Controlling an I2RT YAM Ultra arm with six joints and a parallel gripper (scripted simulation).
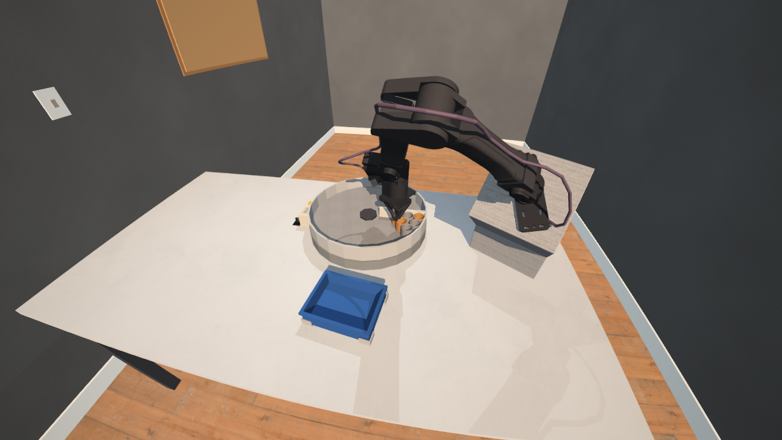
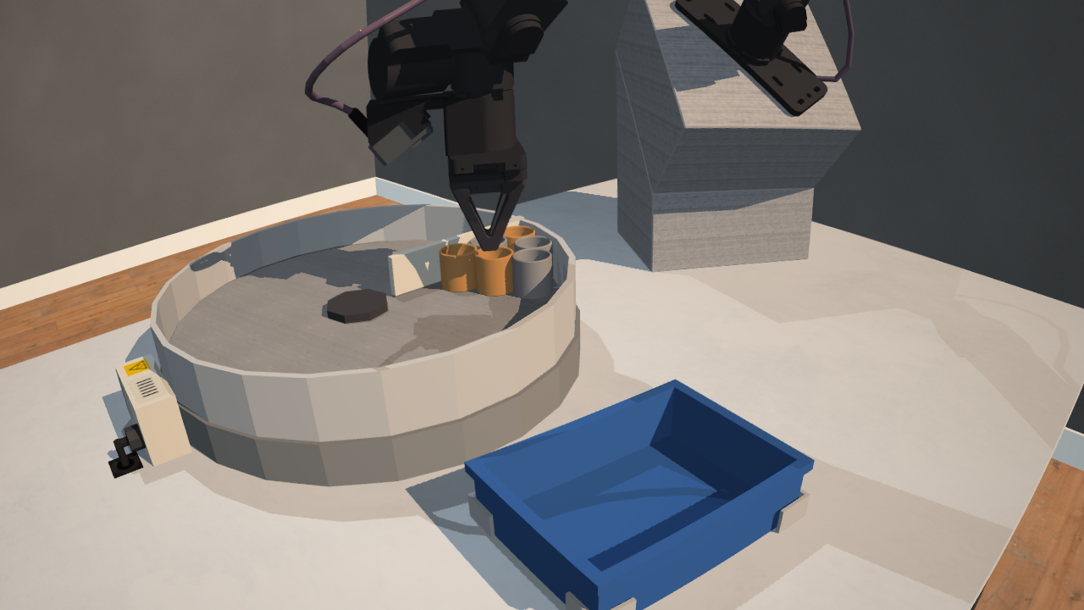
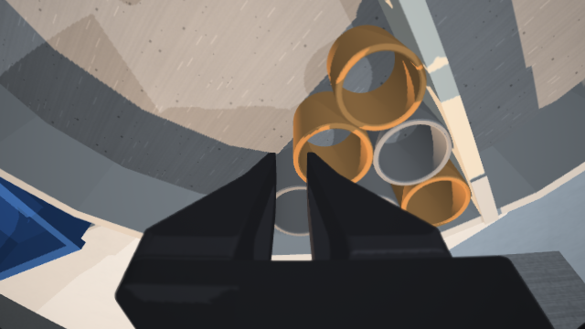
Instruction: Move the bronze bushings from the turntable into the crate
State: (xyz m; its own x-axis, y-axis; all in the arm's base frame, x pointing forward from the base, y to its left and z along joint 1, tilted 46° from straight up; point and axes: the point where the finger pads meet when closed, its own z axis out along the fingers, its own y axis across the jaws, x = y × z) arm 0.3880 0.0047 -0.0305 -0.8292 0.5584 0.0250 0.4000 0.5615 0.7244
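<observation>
Hanging at a bronze bushing's (image 1: 399, 226) (image 2: 494, 275) (image 3: 314, 111) rim, the pincer (image 1: 397, 217) (image 2: 490, 246) (image 3: 291, 164) slightly parted, with nothing in its hold.

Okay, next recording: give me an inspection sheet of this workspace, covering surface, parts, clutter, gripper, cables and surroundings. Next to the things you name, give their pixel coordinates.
Surface: pale table (image 1: 191, 245) (image 2: 758, 341), crossed by shadows.
Job's things: three bronze bushings (image 1: 398, 226) (image 2: 494, 274) (image 3: 315, 107) and three steel bushings (image 1: 406, 230) (image 2: 532, 276) (image 3: 407, 160) cluster upright on the turntable (image 1: 366, 252) (image 2: 318, 406) (image 3: 91, 183); crate (image 1: 343, 328) (image 2: 682, 546) (image 3: 46, 228) empty.
Clutter: nothing seen.
Gripper: the gripper (image 1: 396, 217) (image 2: 489, 246) (image 3: 291, 164) is slightly open, holding nothing, tips at a bronze bushing.
Cables: a purplish cable (image 1: 437, 113) (image 2: 322, 86) loops along the arm; nothing seen snagged.
Surroundings: grey walls, wooden floor; light switch (image 1: 52, 102) on the left wall.
</observation>
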